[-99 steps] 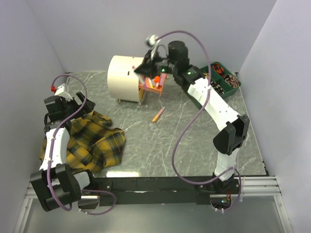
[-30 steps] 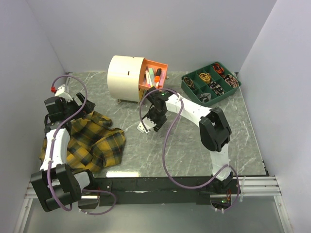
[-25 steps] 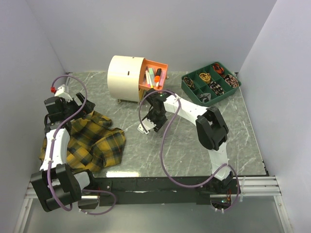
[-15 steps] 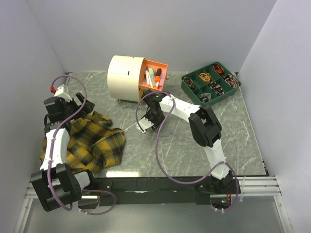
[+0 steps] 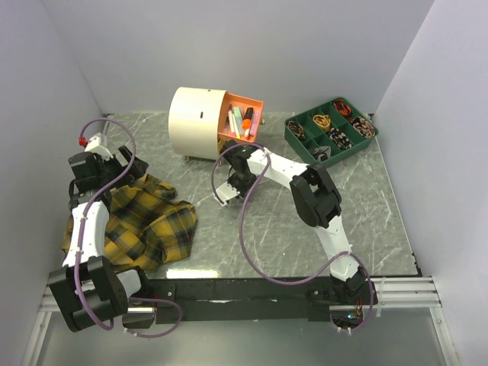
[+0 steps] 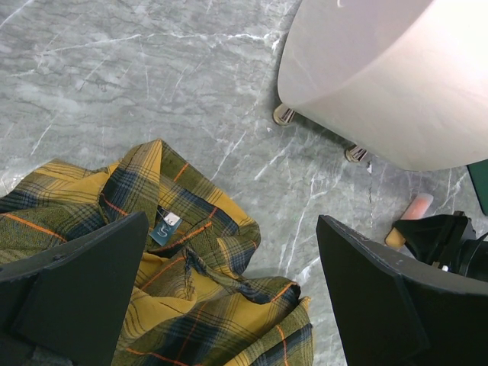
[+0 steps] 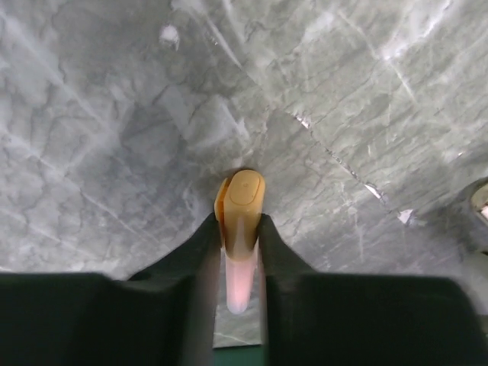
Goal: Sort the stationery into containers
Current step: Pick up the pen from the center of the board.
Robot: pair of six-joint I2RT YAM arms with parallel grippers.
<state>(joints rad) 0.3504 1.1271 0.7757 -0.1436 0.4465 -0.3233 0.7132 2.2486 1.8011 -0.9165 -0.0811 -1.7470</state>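
Right gripper [image 7: 238, 226] around orange highlighter [image 7: 242, 197]

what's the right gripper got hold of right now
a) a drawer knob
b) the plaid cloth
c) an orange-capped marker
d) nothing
c: in the right wrist view the right gripper is closed on both sides of the marker, whose orange cap sticks out toward the table.
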